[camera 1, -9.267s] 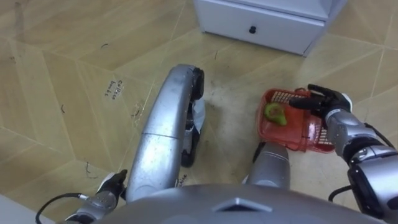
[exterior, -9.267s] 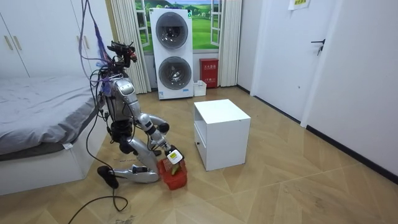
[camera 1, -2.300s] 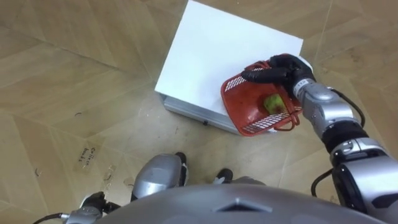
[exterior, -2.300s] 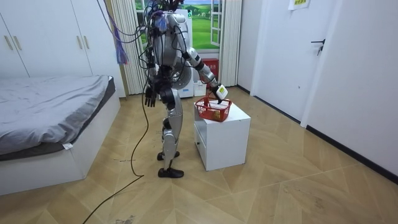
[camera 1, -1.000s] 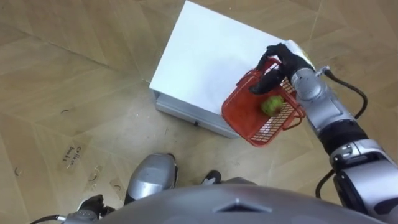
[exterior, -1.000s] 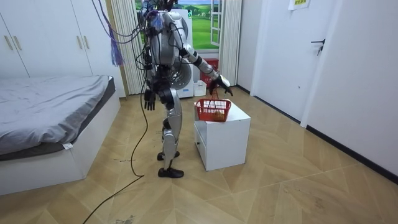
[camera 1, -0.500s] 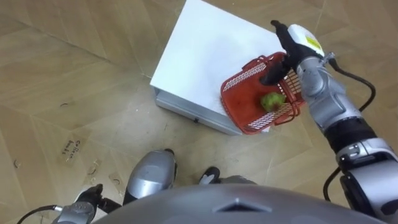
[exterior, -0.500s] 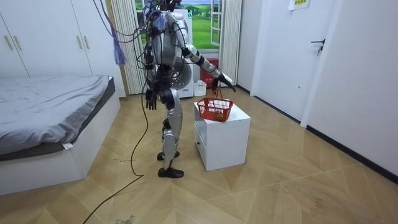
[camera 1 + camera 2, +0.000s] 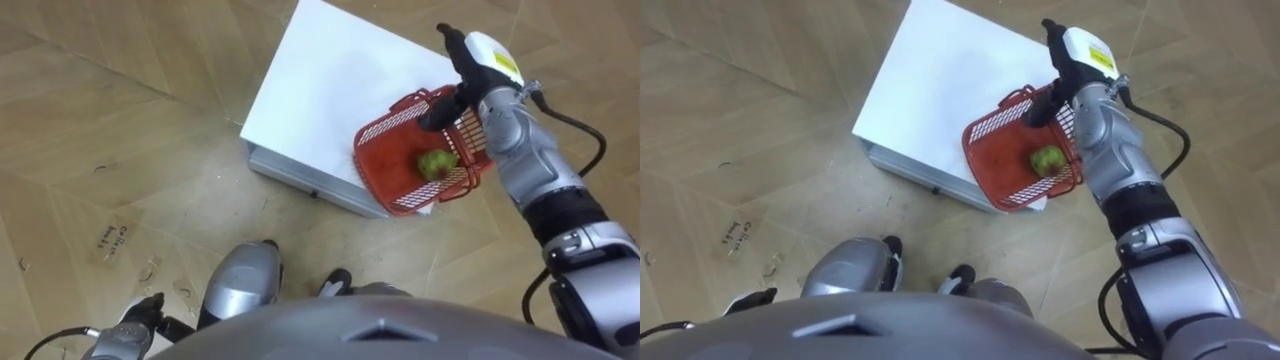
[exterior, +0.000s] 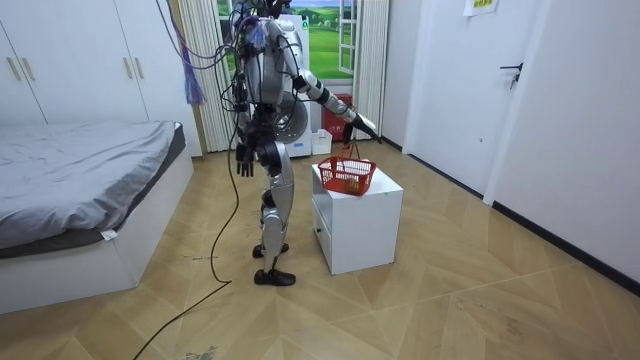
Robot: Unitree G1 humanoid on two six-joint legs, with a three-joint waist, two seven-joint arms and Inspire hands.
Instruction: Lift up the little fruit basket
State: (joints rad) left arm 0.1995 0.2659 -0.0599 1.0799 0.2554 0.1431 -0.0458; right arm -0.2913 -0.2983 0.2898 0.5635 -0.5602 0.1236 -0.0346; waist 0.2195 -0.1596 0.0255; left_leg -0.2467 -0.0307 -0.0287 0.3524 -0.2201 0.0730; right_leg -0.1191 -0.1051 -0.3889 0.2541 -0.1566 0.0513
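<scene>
1. The red plastic mesh fruit basket (image 9: pixel 388 168) rested on top of the white square table with a drawer (image 9: pixel 330 90), at the table's corner nearest my right side. A single green fruit (image 9: pixel 436 163) lay inside it, against the wall farthest from the table's middle.
2. My right hand (image 9: pixel 478 60) was stretched out above the table's right edge, just past the basket's far rim. Its fingers were open and held nothing, so I judged it released. One dark finger reached down to that rim, but I could not tell whether it touched.
3. From this hand the basket lay below and back toward my body. In the room view its thin handle (image 10: pixel 352 148) seemed to stand upright directly under the hand.
4. The basket's outline looked nearly square from above, so I could not make out a long axis. Its sides sat slantwise to the table's edges.
5. My left hand (image 10: pixel 243 157) hung beside my thigh, well apart from the table, fingers loose.
6. The right hand was plainly the nearer one. To lift the basket, I judged it would have to drop, draw back slightly and curl round the handle.
</scene>
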